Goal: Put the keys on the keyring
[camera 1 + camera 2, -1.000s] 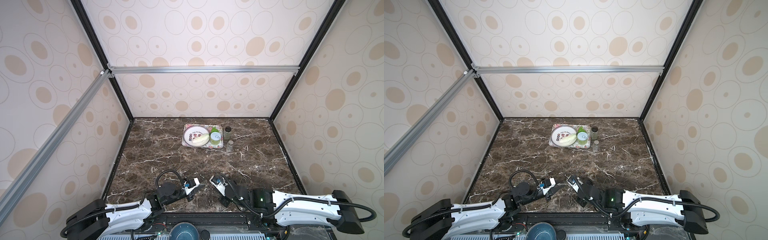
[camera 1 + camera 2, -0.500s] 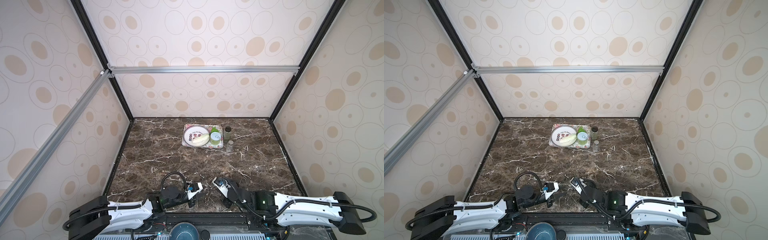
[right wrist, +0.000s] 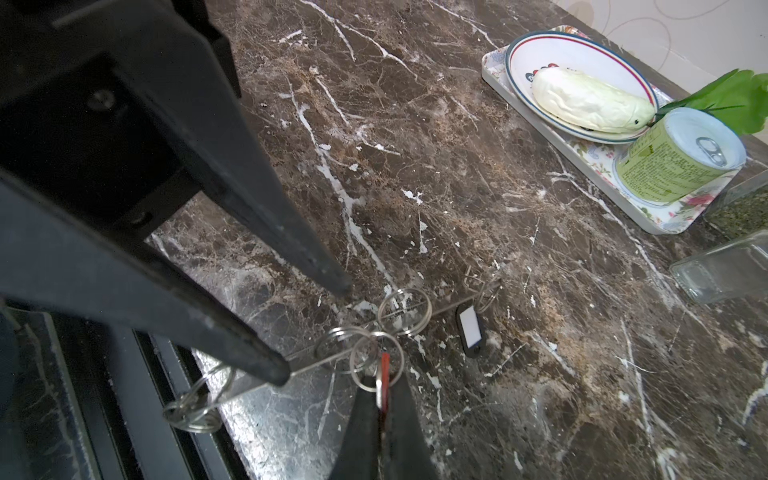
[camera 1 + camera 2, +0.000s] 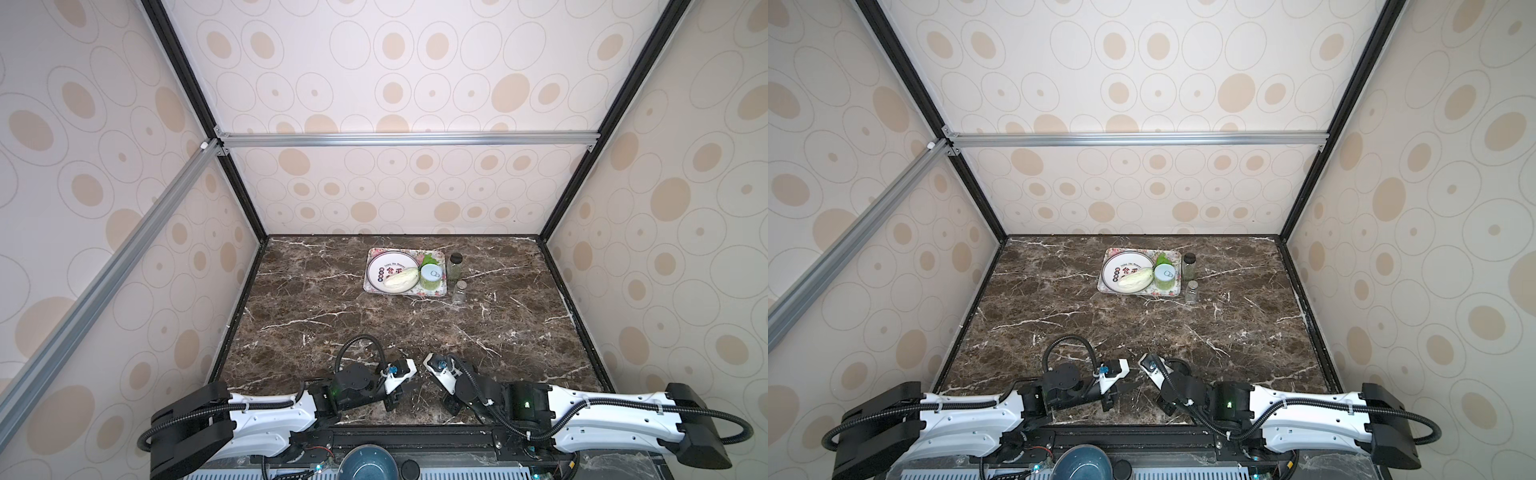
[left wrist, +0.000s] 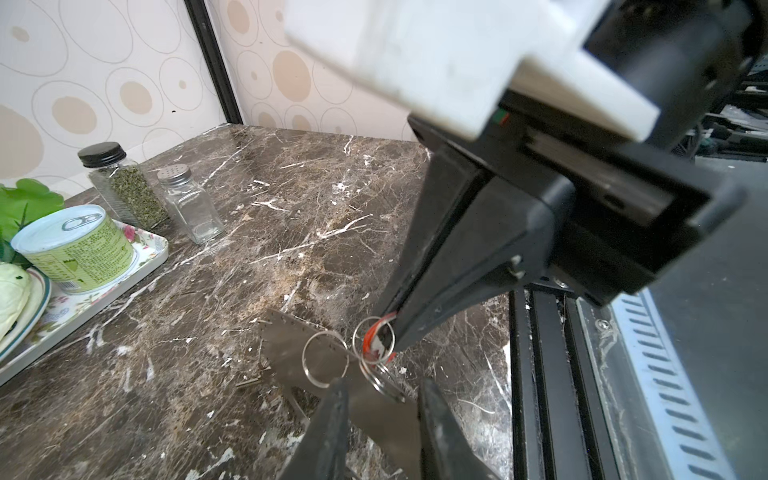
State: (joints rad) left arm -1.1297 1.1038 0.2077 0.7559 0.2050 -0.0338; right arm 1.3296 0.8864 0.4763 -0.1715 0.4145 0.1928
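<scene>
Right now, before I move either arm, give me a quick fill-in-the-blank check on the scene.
1. The right gripper is shut on a tag coloured ___.
2. The black tag carries a ___ label.
3. The left gripper has its jaws apart, one on either side of the ___.
4. The herb jar has a ___ lid.

Missing words: red; white; keyring; black.

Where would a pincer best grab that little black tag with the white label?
Probably from above, pinching the black tag across its two long edges near the free end: it seems to lie flat, label up, and its other end is hooked to a small ring.
</scene>
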